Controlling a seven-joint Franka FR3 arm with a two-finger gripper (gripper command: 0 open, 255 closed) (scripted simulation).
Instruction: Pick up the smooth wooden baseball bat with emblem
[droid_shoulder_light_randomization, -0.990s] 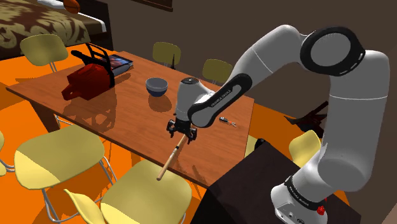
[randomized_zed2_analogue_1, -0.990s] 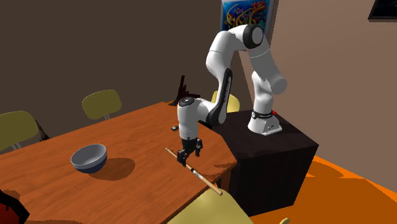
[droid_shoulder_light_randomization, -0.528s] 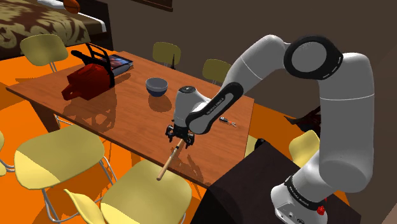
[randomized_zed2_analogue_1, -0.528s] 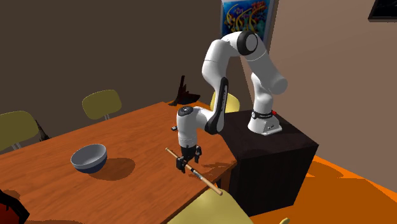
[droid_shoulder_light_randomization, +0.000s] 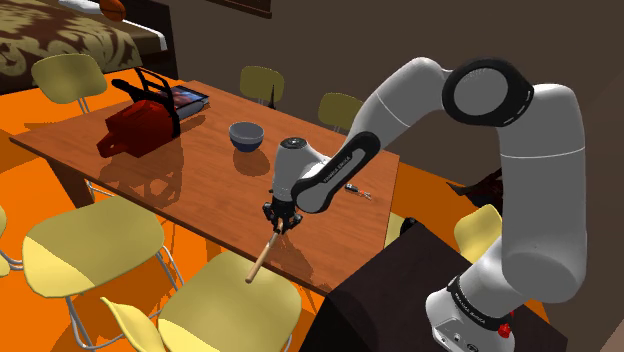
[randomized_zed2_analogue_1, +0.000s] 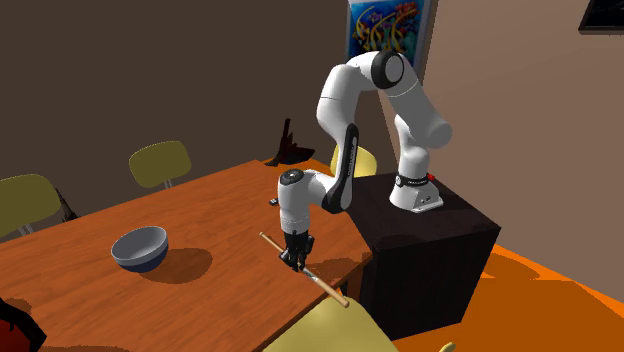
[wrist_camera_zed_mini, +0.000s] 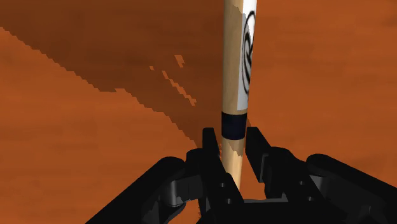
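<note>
Found the slender pale wooden baseball bat (droid_shoulder_light_randomization: 262, 257) lying flat on the reddish-brown wooden tabletop (droid_shoulder_light_randomization: 200, 170), near the edge closest to the dark box stand (droid_shoulder_light_randomization: 380, 300). Saw one end poking out past that edge, above a yellow-green chair seat (droid_shoulder_light_randomization: 230, 305). Saw the jaws standing directly over the bat, with one black finger (wrist_camera_zed_mini: 210, 149) on each side of the shaft and neither yet pressed against the wood. Judged them not yet clamped on the bat, with gaps visible in the wrist view. Noted the jaws falling just short of a dark band (wrist_camera_zed_mini: 233, 125) around the shaft. Beyond that band, farther from the jaws, made out a white emblem patch (wrist_camera_zed_mini: 247, 57) with a black swirl. In the second exterior view, saw the bat (randomized_zed2_analogue_1: 325, 288) running slantwise beneath the jaws and sticking out on both sides of them. Spotted a blue-grey bowl (droid_shoulder_light_randomization: 246, 135) well apart, farther along the tabletop. Spotted a red chainsaw (droid_shoulder_light_randomization: 140, 125) beyond it, toward the shoulder view's left.
</note>
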